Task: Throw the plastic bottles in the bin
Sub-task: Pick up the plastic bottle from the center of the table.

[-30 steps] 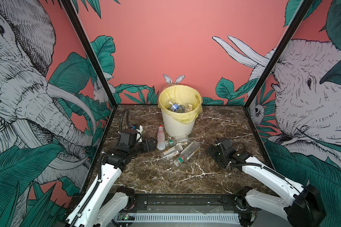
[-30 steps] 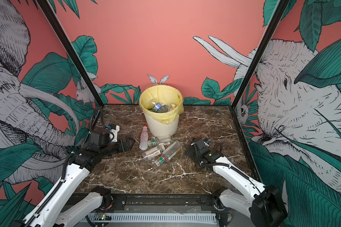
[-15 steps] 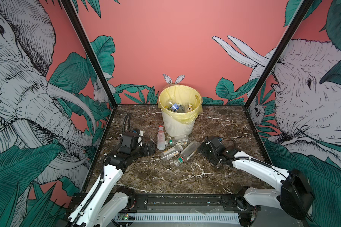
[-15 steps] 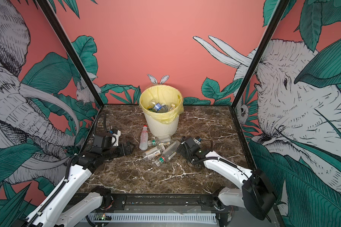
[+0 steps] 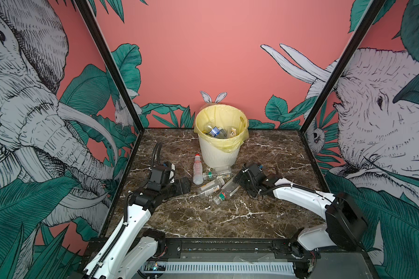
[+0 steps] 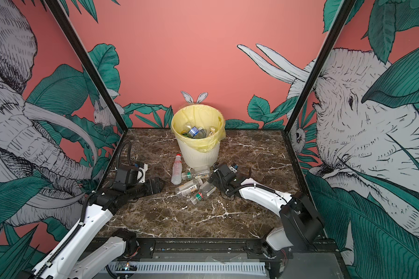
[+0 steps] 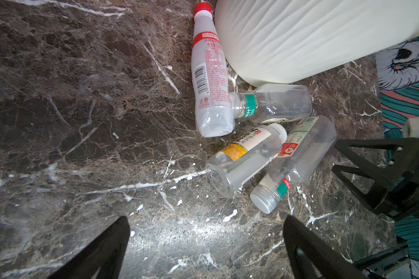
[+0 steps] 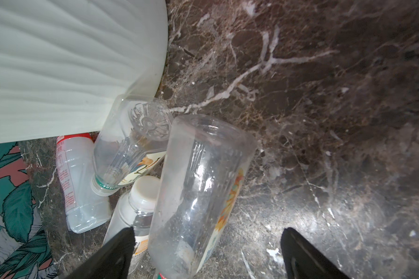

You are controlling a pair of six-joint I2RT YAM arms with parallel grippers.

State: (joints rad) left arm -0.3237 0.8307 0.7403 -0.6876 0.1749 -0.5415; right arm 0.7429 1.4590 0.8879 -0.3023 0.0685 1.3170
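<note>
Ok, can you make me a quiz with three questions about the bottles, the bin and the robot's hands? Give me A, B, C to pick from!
1. Where is the red-capped bottle?
A) lying on the table beside the bin
B) inside the bin
C) held in a gripper

2. How many bottles lie on the table?
A) two
B) four
C) seven

3. How is the left gripper?
A) squeezing a bottle
B) shut and empty
C) open and empty

Answers:
1 A: it lies flat on the marble, next to the bin's wall.
2 B: red-capped bottle, green-banded bottle, white-capped bottle, big clear bottle.
3 C: its fingers stand wide apart with only table between them.
</note>
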